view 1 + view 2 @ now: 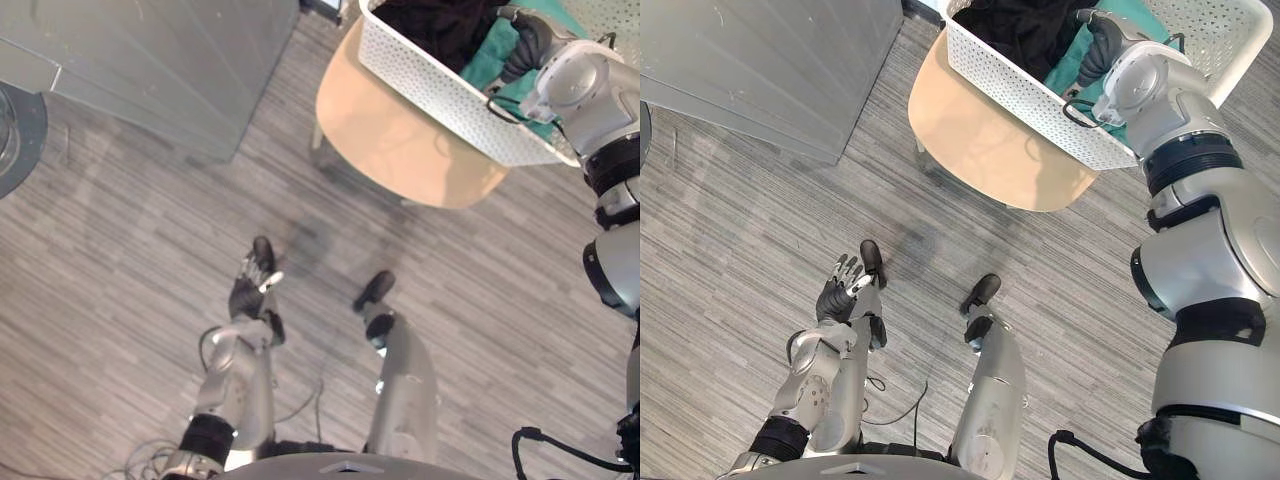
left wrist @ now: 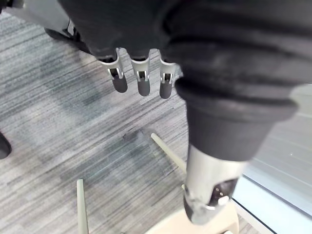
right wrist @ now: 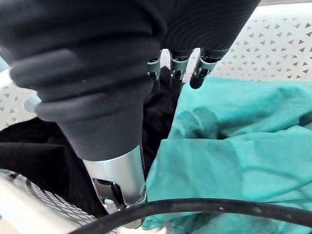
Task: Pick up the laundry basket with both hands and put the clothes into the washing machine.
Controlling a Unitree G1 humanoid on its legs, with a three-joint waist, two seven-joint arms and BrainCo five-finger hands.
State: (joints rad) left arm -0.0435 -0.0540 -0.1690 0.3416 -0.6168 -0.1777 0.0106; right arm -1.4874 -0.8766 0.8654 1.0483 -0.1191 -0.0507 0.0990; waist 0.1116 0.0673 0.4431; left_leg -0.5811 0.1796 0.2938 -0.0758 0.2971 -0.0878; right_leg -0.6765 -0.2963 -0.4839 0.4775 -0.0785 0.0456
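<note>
Laundry basket (image 1: 440, 95): white, perforated, sitting on the round wooden stool (image 1: 400, 150) and covering its far right part; the near left part of the top is bare.

Contents: black clothes (image 1: 440, 25) towards the basket's left end, teal cloth (image 3: 234, 161) beside them, the two touching.

Right hand (image 1: 1098, 45): inside the basket, above the clothes. Fingers (image 3: 178, 66) relaxed, nothing grasped; the dark tips point at the seam where black meets teal (contact with the cloth cannot be confirmed).

Left hand (image 1: 248, 290): low over the wood-pattern floor (image 1: 120, 280), well apart from the stool, fingers loosely spread and empty.

Grey washing machine stands on the floor to the left of the stool.
</note>
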